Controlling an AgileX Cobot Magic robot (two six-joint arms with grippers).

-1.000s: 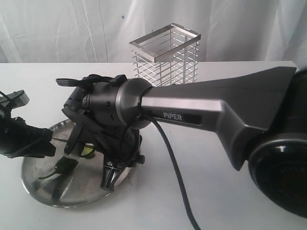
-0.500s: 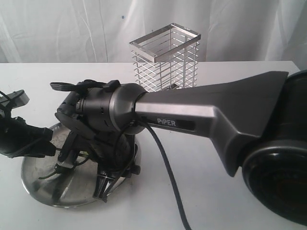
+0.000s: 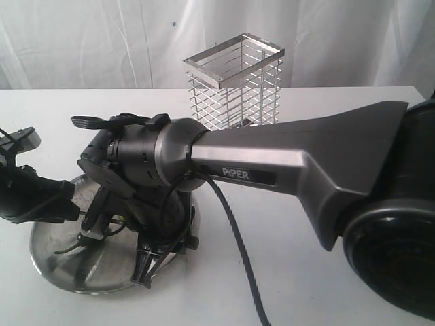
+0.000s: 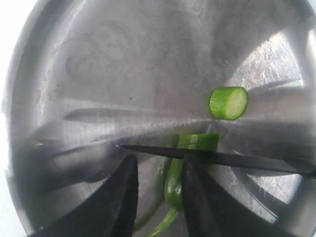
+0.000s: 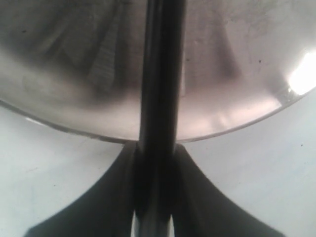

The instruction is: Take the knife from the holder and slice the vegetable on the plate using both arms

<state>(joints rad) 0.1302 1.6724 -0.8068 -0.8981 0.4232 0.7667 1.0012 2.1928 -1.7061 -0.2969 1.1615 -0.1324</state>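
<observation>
Right arm (image 3: 306, 153): nearest item, filling the lower right and centre of the exterior view and reaching across to the plate (image 3: 51, 258) at lower left. Right gripper (image 5: 157, 148): clamped firmly on the handle of the knife (image 5: 160, 74). The blade lies across the vegetable (image 4: 174, 185) at lower centre of the left wrist view. Left gripper (image 4: 158, 165): jaws parted astride the pepper, one finger (image 4: 202, 202) against it with bare steel showing on the other side, so not pinching. Cut piece (image 4: 228, 102): loose, right of centre, apart from the blade. Step judged: a further slice. Handling advice: steady the glossy pepper first, since it may roll on the slick dish. Press straight down and keep the edge off the fingertips just beside it. Holder (image 3: 234, 78): farthest, upper centre, well apart, no knife showing in it.
</observation>
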